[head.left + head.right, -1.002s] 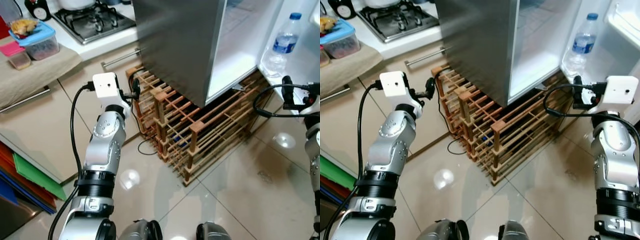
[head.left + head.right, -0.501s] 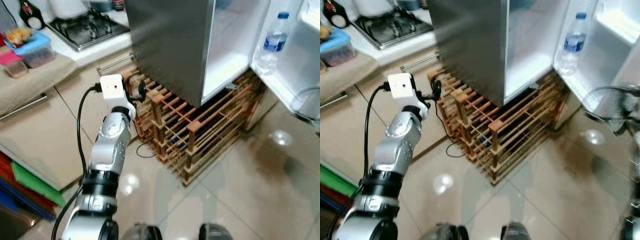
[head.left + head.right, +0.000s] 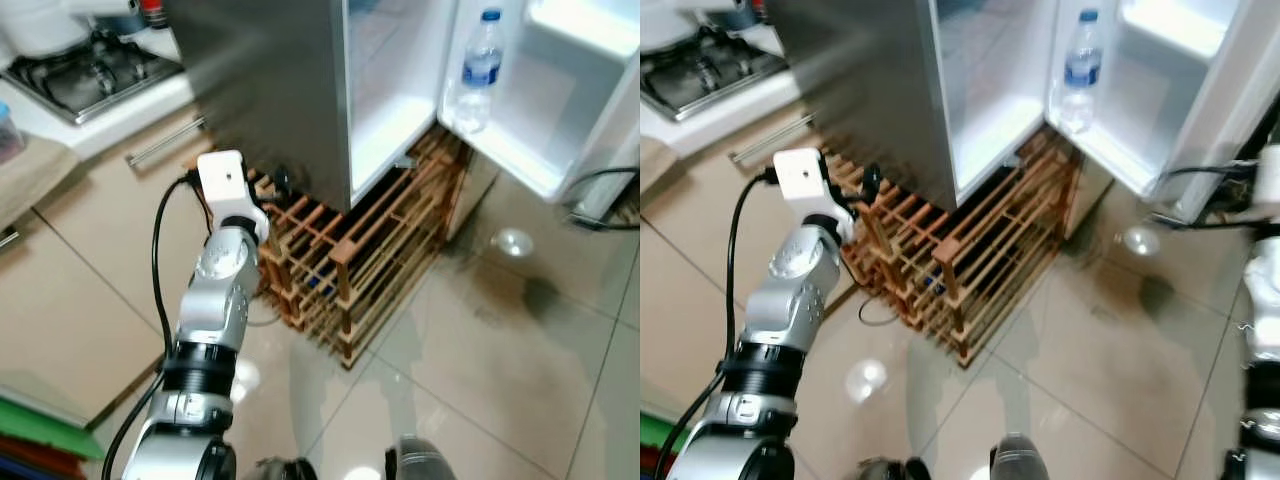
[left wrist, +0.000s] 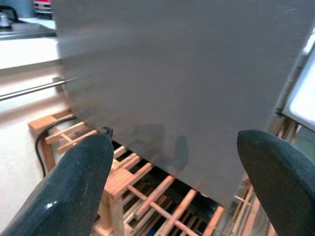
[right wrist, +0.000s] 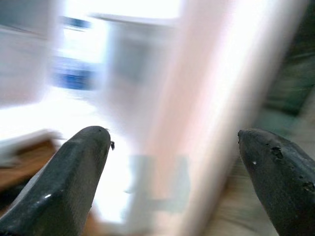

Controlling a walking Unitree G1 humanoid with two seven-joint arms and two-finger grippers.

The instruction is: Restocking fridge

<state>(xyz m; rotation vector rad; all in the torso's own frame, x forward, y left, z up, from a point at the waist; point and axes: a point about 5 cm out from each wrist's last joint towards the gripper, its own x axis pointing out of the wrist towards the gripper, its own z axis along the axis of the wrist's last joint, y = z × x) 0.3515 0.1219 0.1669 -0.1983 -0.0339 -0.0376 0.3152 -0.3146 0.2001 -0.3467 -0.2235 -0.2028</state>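
The fridge (image 3: 280, 90) stands open, its steel side wall facing me. A clear water bottle with a blue cap (image 3: 479, 72) stands upright on the lower shelf of the open door (image 3: 530, 150). My left gripper (image 4: 174, 138) is open and holds nothing, pointing at the steel wall just above the wooden rack (image 3: 370, 250); in the head view it sits at the fridge's lower left corner (image 3: 872, 180). My right gripper (image 5: 173, 132) is open too, aimed at the blurred white door, with a blue smear that may be the bottle's label (image 5: 74, 78). The right arm (image 3: 1265, 260) is at the right edge.
A wooden wine rack sits on the floor under and in front of the fridge. A gas hob (image 3: 80, 70) and counter with cabinet fronts (image 3: 90, 250) lie to the left. Black cables (image 3: 600, 200) trail by the door's outer edge. Glossy tiled floor (image 3: 480, 360) stretches ahead.
The whole view has swung to the right, bringing the fridge door towards the centre. My right arm has moved away from the door shelf to the right edge. The left arm keeps its pose.
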